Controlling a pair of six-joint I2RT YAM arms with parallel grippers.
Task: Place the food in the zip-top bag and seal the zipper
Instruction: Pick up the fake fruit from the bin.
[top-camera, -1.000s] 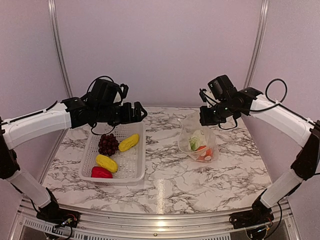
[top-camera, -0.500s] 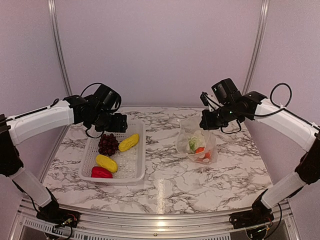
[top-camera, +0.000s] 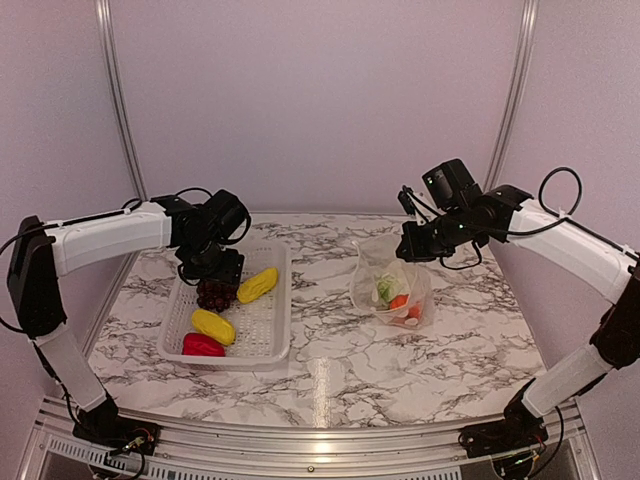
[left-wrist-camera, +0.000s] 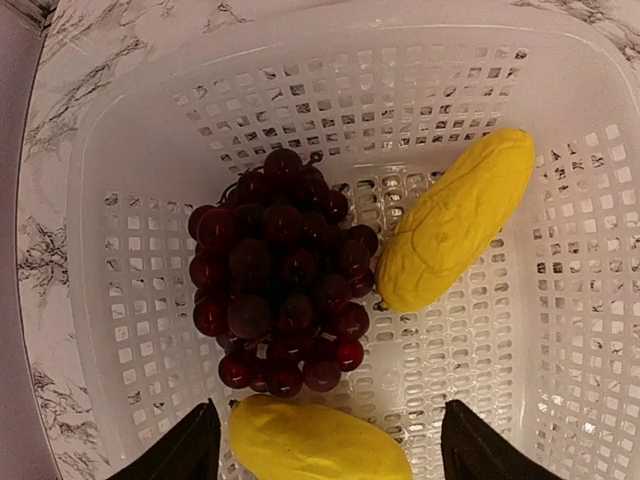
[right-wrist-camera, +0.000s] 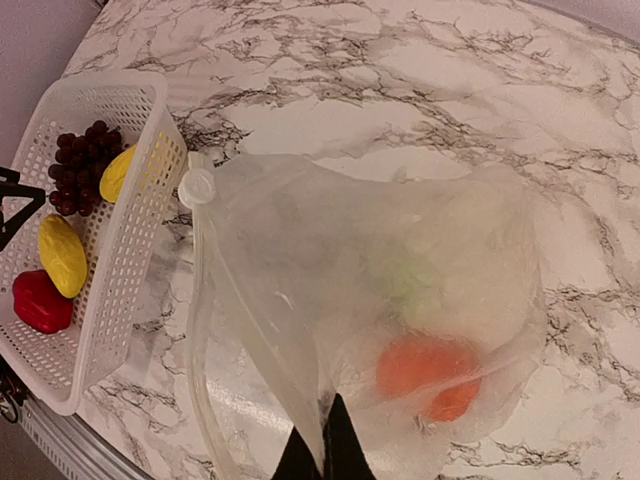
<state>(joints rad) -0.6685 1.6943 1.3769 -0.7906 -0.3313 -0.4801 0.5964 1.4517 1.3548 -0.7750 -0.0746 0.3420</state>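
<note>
My left gripper (top-camera: 216, 270) (left-wrist-camera: 330, 455) hangs open just over the white basket (top-camera: 272, 338), its jaws wide either side of a yellow piece (left-wrist-camera: 320, 445). Dark purple grapes (left-wrist-camera: 280, 270) (top-camera: 215, 291) lie just ahead of it, with a second yellow piece (left-wrist-camera: 455, 220) (top-camera: 258, 285) beside them. A red pepper (top-camera: 203, 345) lies at the basket's near end. My right gripper (top-camera: 408, 243) (right-wrist-camera: 325, 452) is shut on the zip-top bag (right-wrist-camera: 400, 300) (top-camera: 395, 285), holding its mouth up. Inside are an orange fruit (right-wrist-camera: 430, 375) and a pale green vegetable (right-wrist-camera: 405, 275). The zipper (right-wrist-camera: 193, 300) runs down the left edge.
The basket sits left of centre on the marble table (top-camera: 330, 340), and the bag stands right of centre. Aluminium frame posts (top-camera: 118, 100) and pale walls close in the back and sides.
My left gripper has swung left from the basket's far rim and come down low over the grapes. The right gripper and bag have hardly shifted.
</note>
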